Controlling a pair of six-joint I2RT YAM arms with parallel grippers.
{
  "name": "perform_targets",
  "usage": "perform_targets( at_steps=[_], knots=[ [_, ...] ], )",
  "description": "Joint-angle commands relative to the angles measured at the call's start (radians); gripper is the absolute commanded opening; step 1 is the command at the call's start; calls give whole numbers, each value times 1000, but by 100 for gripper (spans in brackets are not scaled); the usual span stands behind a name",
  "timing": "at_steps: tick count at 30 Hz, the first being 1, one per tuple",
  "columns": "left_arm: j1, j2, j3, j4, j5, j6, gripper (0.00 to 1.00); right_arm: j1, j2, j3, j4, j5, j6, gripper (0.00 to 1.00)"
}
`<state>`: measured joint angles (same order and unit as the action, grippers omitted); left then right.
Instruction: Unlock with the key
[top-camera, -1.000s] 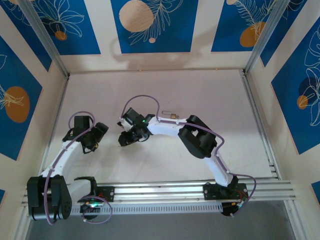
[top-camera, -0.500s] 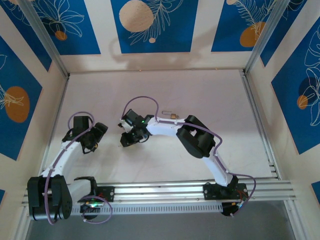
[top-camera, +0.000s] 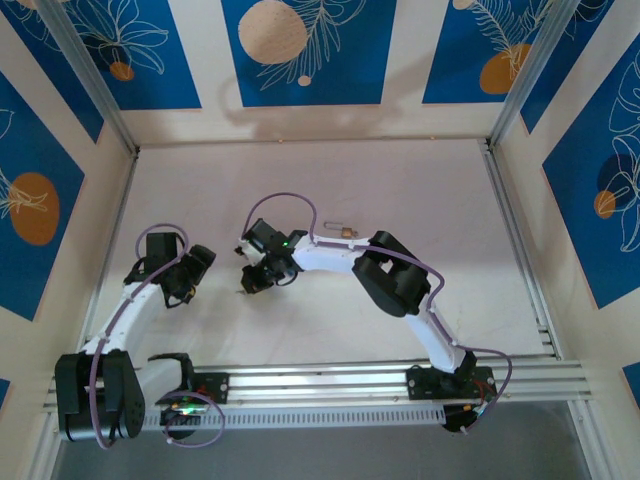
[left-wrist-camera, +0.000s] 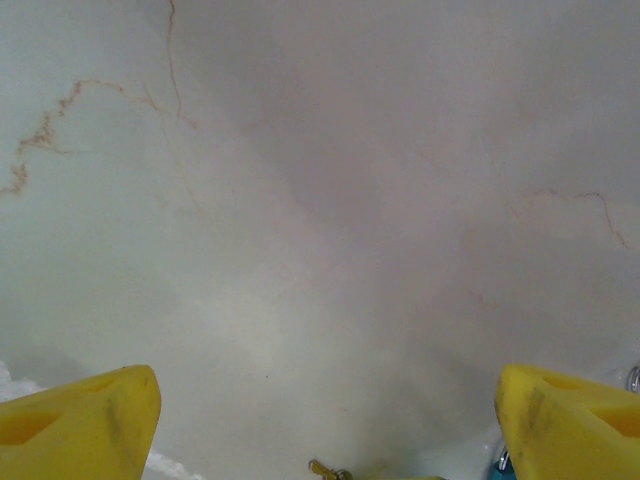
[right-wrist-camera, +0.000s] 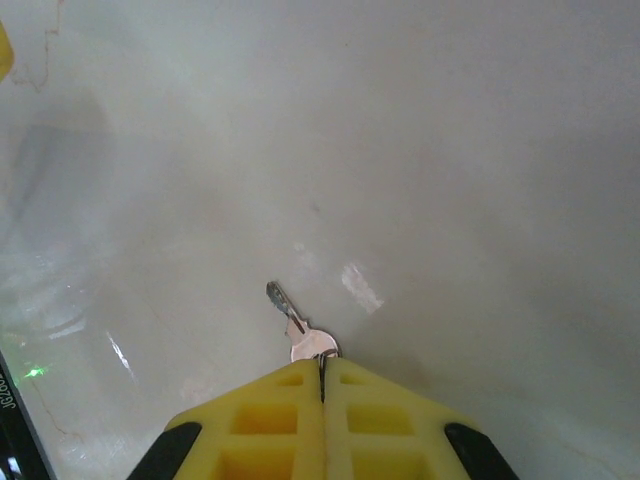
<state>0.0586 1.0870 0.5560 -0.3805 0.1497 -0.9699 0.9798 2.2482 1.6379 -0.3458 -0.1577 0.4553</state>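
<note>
Small flat silver key (right-wrist-camera: 296, 330) is pinched at its rounded head by the right gripper (right-wrist-camera: 322, 378), whose blocky yellow fingers are closed tight on it. It is held close to the glossy marbled table (right-wrist-camera: 450, 150), left of centre. A brass padlock (top-camera: 343, 232) is seen farther right. The left gripper (left-wrist-camera: 325, 405) is spread wide, nothing held.

Padlock (top-camera: 344, 231) on table (top-camera: 420, 180), beside right arm (top-camera: 330, 255)

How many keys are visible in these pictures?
1. The key is pinched between the shut fingertips of the right gripper, blade pointing out over the table. Another may be hidden under the right arm. A tiny brass object at the left wrist view's bottom edge is unclear.
</note>
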Motion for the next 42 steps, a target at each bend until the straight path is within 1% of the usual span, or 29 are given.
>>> perform_targets(
  at_steps=[1,9,16,20,24,29,33,37,39,42],
  knots=[
    [19,-24,-10,17,14,9,86,7,-60,-9,15,17,-1,6],
    [20,-70,-2,22,4,34,84,4,-89,-30,23,42,-4,4],
    [20,-71,37,-16,2,65,83,-1,-145,-64,40,58,-26,4],
    [18,-85,38,-9,2,85,80,-15,-183,-91,47,69,-35,4],
    [15,-90,79,-53,-7,148,79,-34,-228,-131,51,86,-46,4],
    [-2,-110,95,-44,-16,173,77,-66,-290,-184,60,96,-47,4],
    [-41,-103,98,-17,-33,178,76,-87,-341,-228,58,109,-52,3],
    [-106,-76,111,20,-57,189,76,-115,-398,-288,69,114,-50,3],
    [-138,-74,99,79,-49,196,77,-130,-429,-316,68,117,-49,3],
    [-200,-80,67,178,-69,205,77,-152,-484,-361,64,126,-52,3]
  ],
)
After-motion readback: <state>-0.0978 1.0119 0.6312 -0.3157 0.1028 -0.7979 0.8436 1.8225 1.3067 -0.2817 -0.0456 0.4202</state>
